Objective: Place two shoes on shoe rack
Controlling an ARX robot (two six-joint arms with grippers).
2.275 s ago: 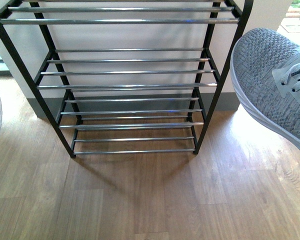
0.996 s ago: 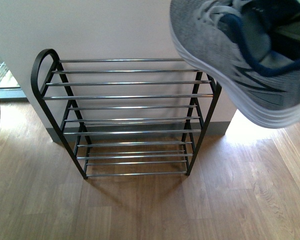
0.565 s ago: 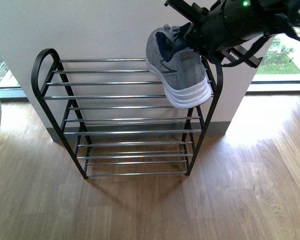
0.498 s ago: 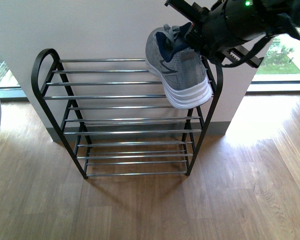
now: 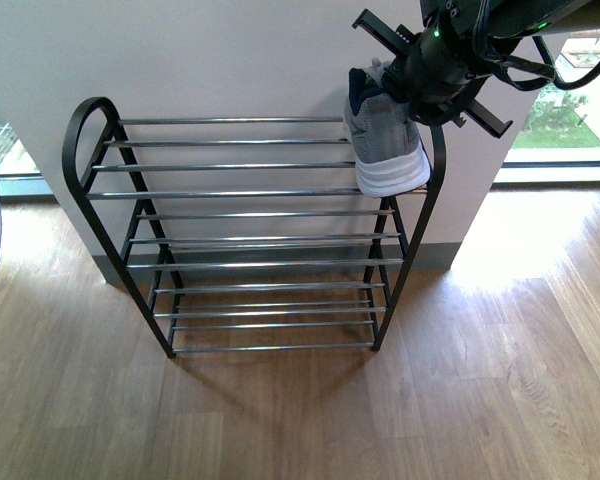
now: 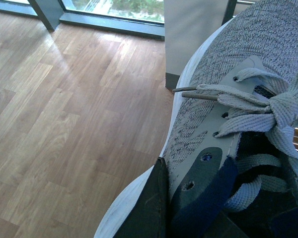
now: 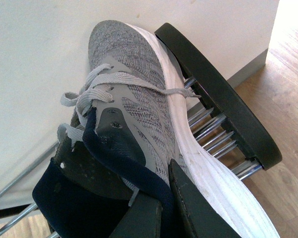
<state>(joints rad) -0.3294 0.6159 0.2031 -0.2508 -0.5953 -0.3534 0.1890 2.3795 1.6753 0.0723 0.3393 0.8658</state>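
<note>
The left hand (image 6: 185,218) was pressed shut on the dark collar of a grey sneaker (image 6: 223,89). The toe pointed away from the hand, above the wooden floor (image 6: 64,114). The shoe rack (image 5: 250,192) stood against the white wall (image 5: 230,50), and all its lower rods were bare. The right hand (image 5: 432,62) pinched the collar of the other grey sneaker (image 5: 385,140) (dark blue inside). Under that hand the shoe's white sole lay on the top rods (image 5: 230,143), just beside the black side frame (image 7: 223,104). Its toe pointed away from the hand, close to the wall.
</note>
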